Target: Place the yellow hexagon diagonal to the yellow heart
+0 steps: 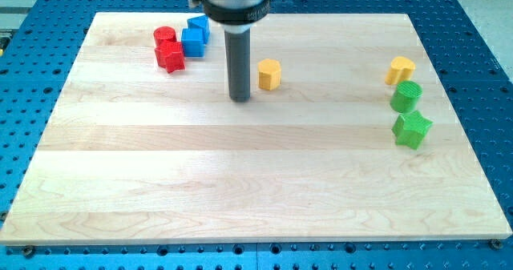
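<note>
Just left of upright yellow hexagon (pixel 269 74): my tip (pixel 240 98).

Bare board lies between the yellow hexagon (pixel 269 74) and the yellow heart (pixel 399 70).

1. Yellow blocks: two, a yellow hexagon (pixel 269 74) and a yellow heart (pixel 400 70).
2. Green blocks: two, a green cylinder (pixel 406 97) and a green star (pixel 412 130).
3. Red blocks: two, a red cylinder (pixel 164 37) and a red star (pixel 170 56).
4. Blue blocks: two, a blue cube (pixel 192 42) and a second blue block (pixel 199 24) whose shape cannot be made out.
5. Blocks in all: eight.
6. Wooden board (pixel 240 182): one.
7. Dark rod: one, ending in my tip (pixel 240 99).
</note>
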